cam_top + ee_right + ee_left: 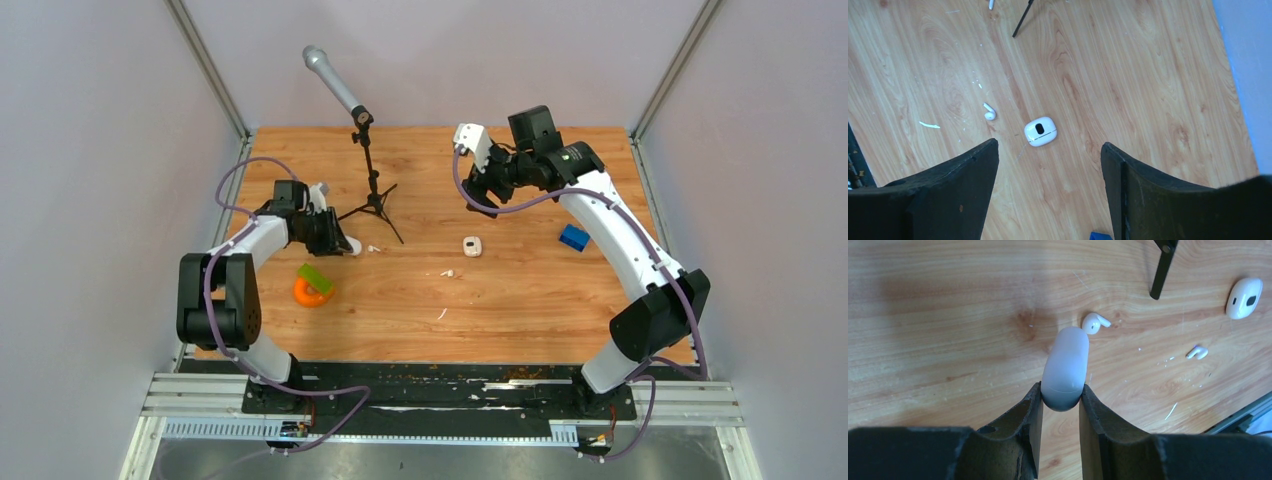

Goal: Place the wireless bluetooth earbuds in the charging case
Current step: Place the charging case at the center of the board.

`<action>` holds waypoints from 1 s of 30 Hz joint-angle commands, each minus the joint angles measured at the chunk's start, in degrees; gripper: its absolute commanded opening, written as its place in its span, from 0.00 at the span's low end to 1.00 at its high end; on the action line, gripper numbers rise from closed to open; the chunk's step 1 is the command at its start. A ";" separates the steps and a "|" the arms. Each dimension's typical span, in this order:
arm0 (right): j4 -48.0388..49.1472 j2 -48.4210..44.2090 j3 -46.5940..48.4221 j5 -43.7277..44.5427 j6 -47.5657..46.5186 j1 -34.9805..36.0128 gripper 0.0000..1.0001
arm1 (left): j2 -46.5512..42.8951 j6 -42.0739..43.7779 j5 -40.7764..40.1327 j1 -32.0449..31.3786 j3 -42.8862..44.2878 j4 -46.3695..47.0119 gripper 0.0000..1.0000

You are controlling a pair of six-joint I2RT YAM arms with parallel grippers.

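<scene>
Holding charging case [1065,360] by one end, clamped in left gripper [1060,390]; probably light, smooth, slippery. Right gripper [1049,145] spread wide, empty. Earbuds [1095,322] loose on table [923,315] near case: tiny, glossy; pinch gently across bud.

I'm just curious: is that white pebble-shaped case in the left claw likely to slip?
Probably somewhat: the charging case looks smooth and rounded, and the left gripper pinches only its near end. It seems rigid, so it likely won't bend.

We see bright, even light everywhere. Shadows on the worktop [948,315] are soft and faint. Up close, the dark left hand [1060,390] looks blurry.
</scene>
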 commanded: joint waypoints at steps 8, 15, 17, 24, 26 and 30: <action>0.52 -0.93 1.12 3.71 -6.10 -0.12 0.74 | 2.77 -2.85 1.38 3.43 2.98 0.62 0.41; 0.46 0.03 1.48 3.10 -5.67 -0.16 0.75 | 2.05 -2.67 -0.96 3.75 2.69 0.10 0.44; 0.45 0.25 2.18 3.27 -5.54 -0.12 0.75 | 1.52 -2.67 -1.86 3.83 2.65 -0.55 0.44; 0.63 -0.30 1.00 3.26 -4.41 -0.79 0.75 | -1.67 0.12 -5.02 4.34 4.02 -4.84 0.46; 2.45 -0.58 -0.69 2.54 -1.03 -1.83 0.75 | -2.80 0.84 -5.83 4.33 4.33 -4.34 0.50; 7.71 -1.18 -5.36 -0.96 14.15 -7.31 0.75 | -7.60 2.48 -5.32 4.34 2.17 0.25 0.52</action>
